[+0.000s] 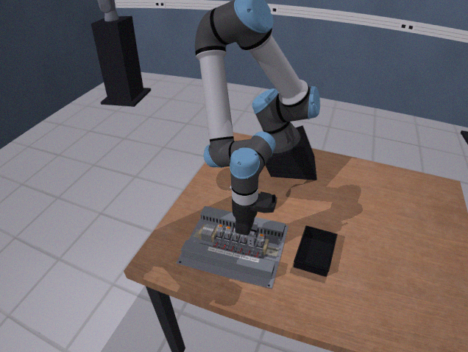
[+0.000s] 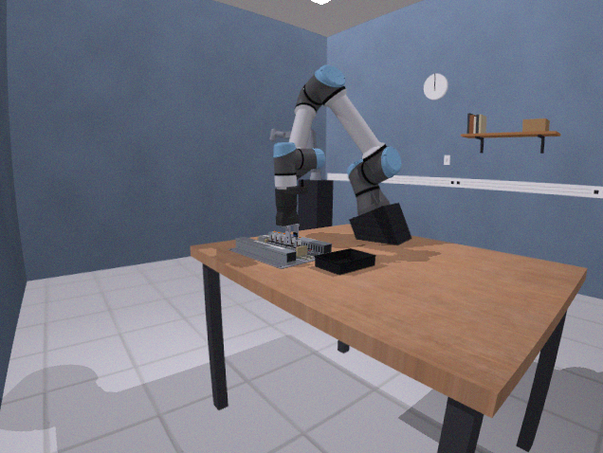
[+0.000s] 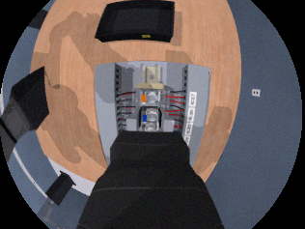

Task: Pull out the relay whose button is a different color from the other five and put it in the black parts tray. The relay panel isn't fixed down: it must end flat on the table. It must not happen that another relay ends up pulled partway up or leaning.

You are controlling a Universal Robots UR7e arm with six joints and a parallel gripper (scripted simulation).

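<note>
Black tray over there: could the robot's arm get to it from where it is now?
Probably yes. The black tray sits right beside the relay panel, open on top, and nothing visible stands between it and the gripper.

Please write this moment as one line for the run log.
claw: shut on blue-button relay | relay: over panel, not in tray | panel: looks flat | black tray: empty

I have 2 pale grey tubes [image 1: 216,94] [image 2: 357,121], rounded dark grey joints [image 1: 205,32] [image 2: 312,92] with sky-blue caps [image 1: 244,163] [image 2: 330,76], thin black rings [image 1: 210,48] [image 2: 307,104] at the seams, and 1 white band [image 1: 244,198] [image 2: 285,181] above my blocky black gripper [image 1: 243,237] [image 2: 292,232] [image 3: 151,115], all on a black, slant-sided base [image 1: 307,163] [image 2: 387,228].
</note>
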